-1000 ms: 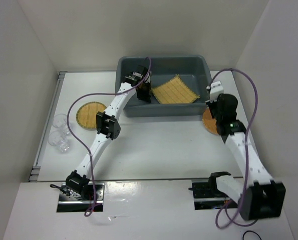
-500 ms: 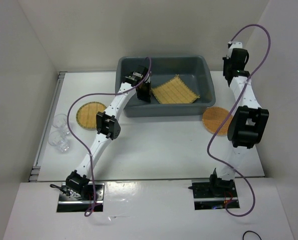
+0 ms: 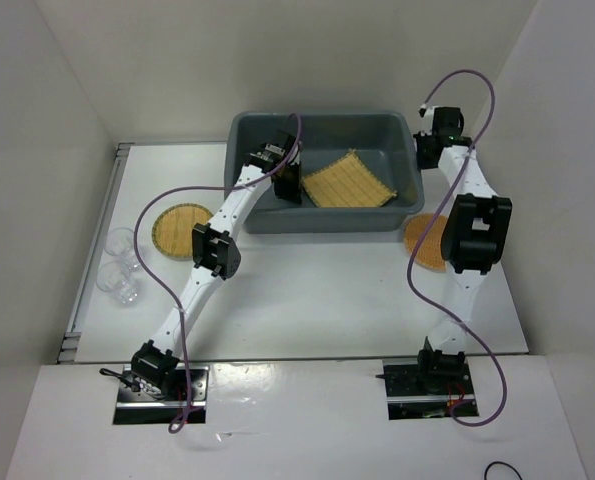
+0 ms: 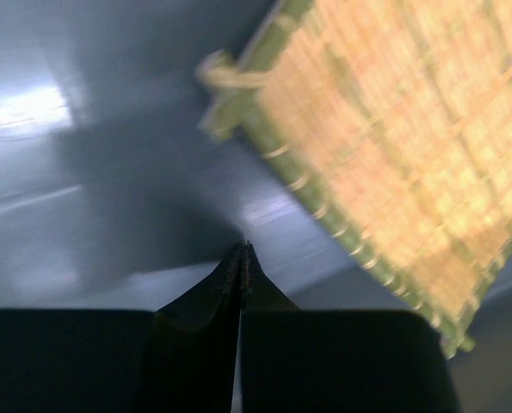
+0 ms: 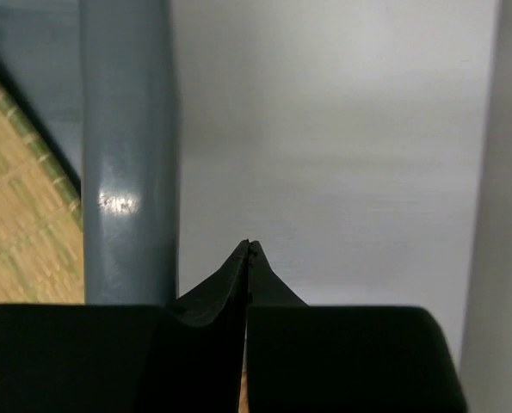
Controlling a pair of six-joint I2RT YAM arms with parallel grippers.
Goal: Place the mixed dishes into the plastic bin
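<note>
Bamboo mat (image 3: 349,181) lies in the grey bin (image 3: 327,220). Outside sit the yellow round mat (image 3: 182,228), orange round mat (image 3: 422,243) and clear cups (image 3: 117,268). Mats look light, thin: pinch an edge. Left gripper (image 4: 243,251) and right gripper (image 5: 249,248) are closed, empty.

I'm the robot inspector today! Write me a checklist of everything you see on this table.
Surface: white table, bare in the middle.
Job's things: square mat lies inside the grey bin; yellow round mat and clear cups sit on the table to its left; orange round mat is on the table at the right, partly hidden by the right arm.
Clutter: nothing seen.
Claws: left claw shut, empty, down in the bin beside the square mat; right claw shut, empty, over the table just outside the bin's right rim.
Cables: purple cable loops along each arm.
Surroundings: white walls on three sides.
</note>
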